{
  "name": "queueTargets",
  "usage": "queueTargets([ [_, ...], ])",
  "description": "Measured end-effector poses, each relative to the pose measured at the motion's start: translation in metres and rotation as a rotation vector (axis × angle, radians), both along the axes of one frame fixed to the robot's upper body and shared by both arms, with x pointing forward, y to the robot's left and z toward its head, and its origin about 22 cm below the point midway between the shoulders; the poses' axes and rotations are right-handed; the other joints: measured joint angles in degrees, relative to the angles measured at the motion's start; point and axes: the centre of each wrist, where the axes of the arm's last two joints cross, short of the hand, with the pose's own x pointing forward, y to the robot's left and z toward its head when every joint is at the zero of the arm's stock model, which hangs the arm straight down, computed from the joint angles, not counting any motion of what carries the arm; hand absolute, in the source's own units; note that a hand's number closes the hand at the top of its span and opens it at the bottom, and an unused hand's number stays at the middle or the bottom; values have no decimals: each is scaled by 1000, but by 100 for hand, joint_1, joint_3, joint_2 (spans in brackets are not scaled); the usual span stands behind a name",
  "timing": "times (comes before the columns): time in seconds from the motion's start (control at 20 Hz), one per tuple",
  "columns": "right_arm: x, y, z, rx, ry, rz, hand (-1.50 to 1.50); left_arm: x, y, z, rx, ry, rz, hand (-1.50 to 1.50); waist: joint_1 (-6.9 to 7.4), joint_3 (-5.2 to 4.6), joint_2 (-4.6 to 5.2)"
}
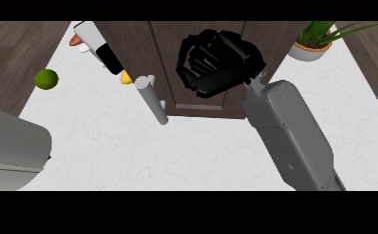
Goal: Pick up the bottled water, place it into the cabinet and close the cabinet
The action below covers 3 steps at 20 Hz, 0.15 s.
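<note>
My right hand (218, 63) hovers in front of the dark wood cabinet (140, 43), its fingers curled into a fist; nothing shows between them. The cabinet's front panels look flush, and a grey bar handle (153, 98) sticks out just left of the hand. A white and black bottle-like thing (96, 45) lies tilted by the cabinet's left side, partly hidden behind it. I cannot tell whether it is the bottled water. Of my left arm only the grey forearm (18, 150) shows, at the lower left edge.
A green lime (46, 79) rests at the left on the counter's (199, 153) white top. Something orange (75, 40) and something yellow (125, 78) sit beside the white thing. A potted plant (314, 43) stands at the back right.
</note>
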Motion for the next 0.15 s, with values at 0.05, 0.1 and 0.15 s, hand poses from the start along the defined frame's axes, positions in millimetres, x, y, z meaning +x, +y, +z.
queueTargets([
  [0.05,0,0,0,3,5,7,150,-1,-1,-1,-4,2,-5,-150,-1,6,0],
  [0.1,1,-1,0,6,7,14,150,-1,0,-1,-7,3,-7,-150,-1,12,-2],
  [0.15,2,-3,0,16,3,24,150,-1,0,-1,-5,3,-7,-150,3,19,-6],
])
